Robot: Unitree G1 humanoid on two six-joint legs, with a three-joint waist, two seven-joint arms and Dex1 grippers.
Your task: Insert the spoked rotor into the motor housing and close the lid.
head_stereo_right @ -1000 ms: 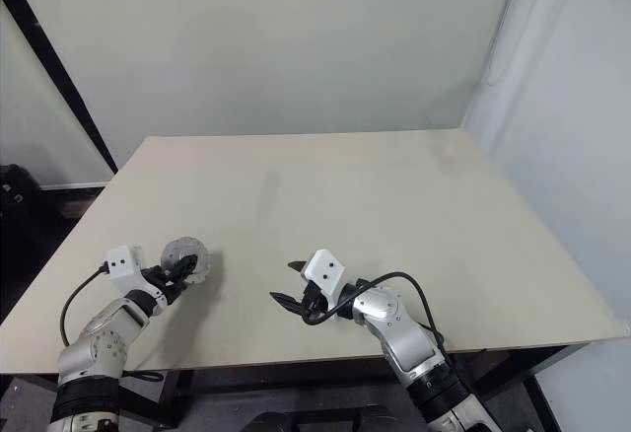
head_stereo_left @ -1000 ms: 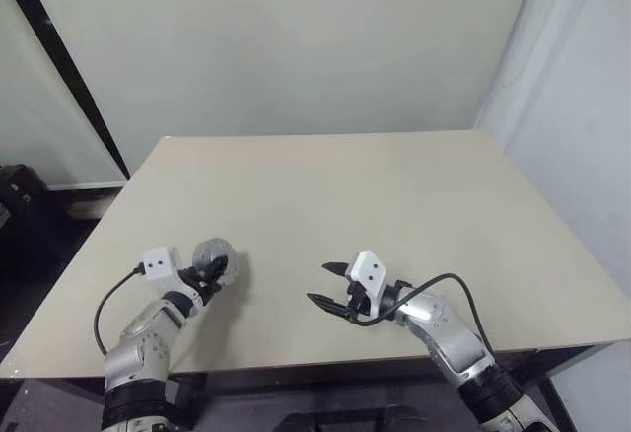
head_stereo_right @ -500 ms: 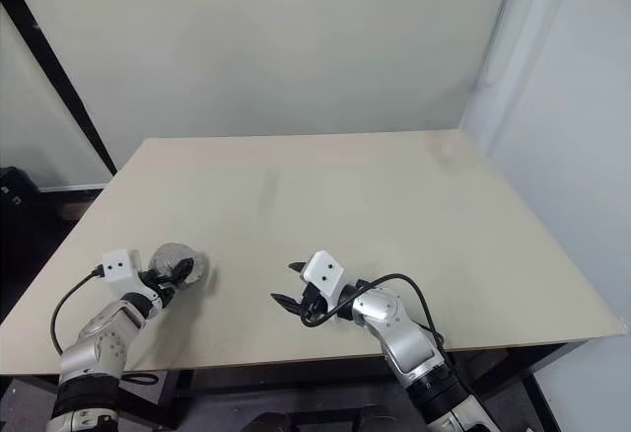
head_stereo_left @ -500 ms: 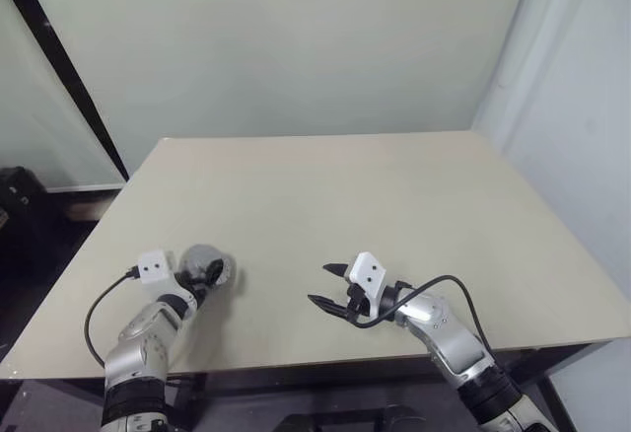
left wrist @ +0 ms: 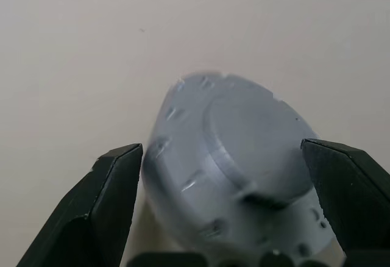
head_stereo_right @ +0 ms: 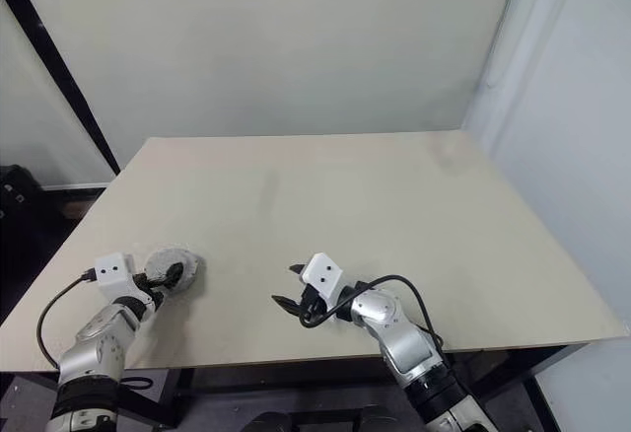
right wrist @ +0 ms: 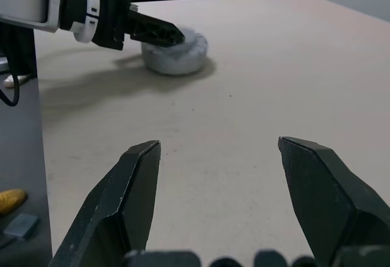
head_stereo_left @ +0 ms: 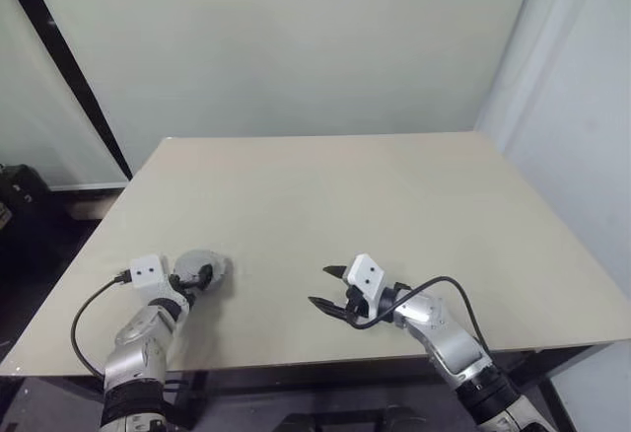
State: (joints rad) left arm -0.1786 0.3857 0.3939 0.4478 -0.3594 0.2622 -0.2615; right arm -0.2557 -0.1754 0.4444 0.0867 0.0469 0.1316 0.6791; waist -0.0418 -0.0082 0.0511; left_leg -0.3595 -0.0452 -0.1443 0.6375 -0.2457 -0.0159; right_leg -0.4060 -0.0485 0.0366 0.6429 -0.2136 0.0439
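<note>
A squat round grey part (head_stereo_left: 204, 265) lies flat on the table near its front left corner. Its top is the lid (left wrist: 244, 151), a grey disc with a raised centre, sitting on what I take for the motor housing (right wrist: 177, 60); its windings are hidden. The spoked rotor is out of view. My left gripper (head_stereo_left: 200, 277) is open, one finger on either side of the part. Near the table's front middle my right gripper (head_stereo_left: 322, 287) is open with nothing between its fingers, well to the right of the part.
The beige table (head_stereo_left: 394, 195) stretches back to a pale wall. Its left edge runs close beside the grey part, and its front edge lies just below both grippers. A dark post (head_stereo_left: 69, 67) leans at the far left.
The grey part was held tilted up on its edge by my left gripper; it now lies flat on the table. That gripper has opened and drawn slightly left. The right arm stayed still.
</note>
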